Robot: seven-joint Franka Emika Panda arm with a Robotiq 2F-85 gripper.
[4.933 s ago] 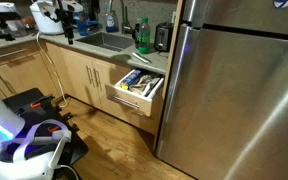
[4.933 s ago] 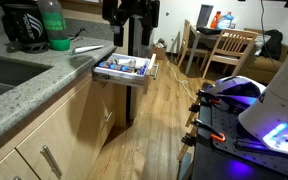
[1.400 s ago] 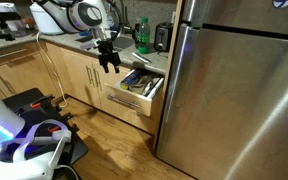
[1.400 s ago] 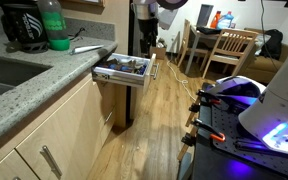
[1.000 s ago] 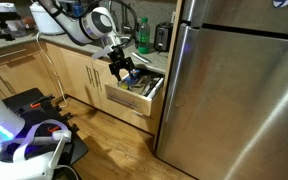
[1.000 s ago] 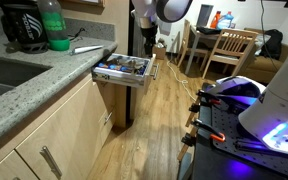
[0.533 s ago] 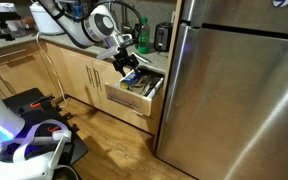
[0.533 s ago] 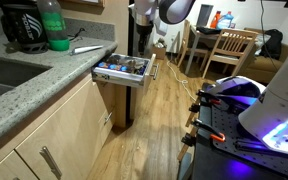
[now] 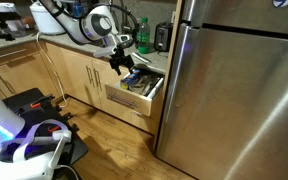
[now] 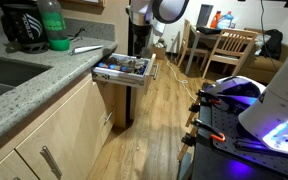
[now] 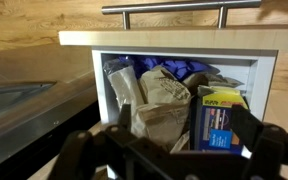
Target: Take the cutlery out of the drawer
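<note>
The light-wood drawer [image 9: 132,99] stands pulled open under the counter; it also shows in the other exterior view [image 10: 121,78], and in the wrist view its front with the silver bar handle [image 11: 174,10] lies at the top. A jumble of blue, dark and silvery things [image 10: 124,66] fills it. The wrist view shows crumpled paper bags [image 11: 164,105], a blue-and-yellow box [image 11: 220,120] and blue plastic; I cannot pick out single utensils. My gripper [image 9: 124,63] hangs just above the drawer's back part, open and empty, as the wrist view [image 11: 184,135] shows.
A tall steel fridge [image 9: 234,90] stands right beside the drawer. The granite counter [image 10: 34,80] holds a green bottle [image 10: 52,28] and a sink. Wooden chairs and a table [image 10: 219,50] stand across the wood floor. A robot base [image 10: 254,110] stands nearby.
The arm has come in from the counter side and lowered over the open drawer. In the last half second it shifted only slightly. The drawer's contents have not moved.
</note>
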